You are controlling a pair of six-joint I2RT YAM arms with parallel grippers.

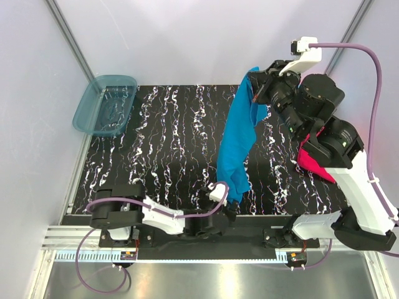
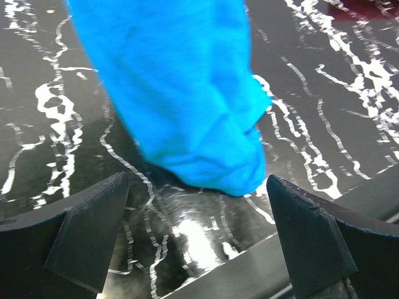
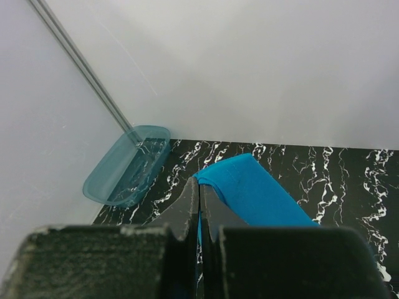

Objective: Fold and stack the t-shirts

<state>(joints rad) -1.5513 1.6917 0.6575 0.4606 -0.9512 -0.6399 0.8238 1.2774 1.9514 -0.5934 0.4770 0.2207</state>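
- You see the large teal-blue cloth t-shirt (image 1: pixel 240 140) hanging as a long, bunched strip. It runs from above the far right of the black, white-veined table (image 1: pixel 162 143) down towards the near edge.
- The right gripper (image 1: pixel 255 84) is raised over the far side of the table, its jaws clenched on the t-shirt's upper end. In the right wrist view its two fingers (image 3: pixel 189 202) meet, with blue cloth pinched between them and spilling off to the right.
- The left gripper (image 1: pixel 229 212) sits low at the near edge, its jaws spread wide and grasping nothing.
- In the left wrist view the t-shirt's rounded lower end lies between the two dark fingers (image 2: pixel 87 230), slightly ahead of their tips and touching neither. It appears to rest on the table.
- A bright magenta-red cloth t-shirt (image 1: pixel 312 163) lies to the right of the blue one, partly hidden under the right arm.
- A translucent teal plastic tub (image 1: pixel 105 104) stands at the far left corner, well apart from both grippers.
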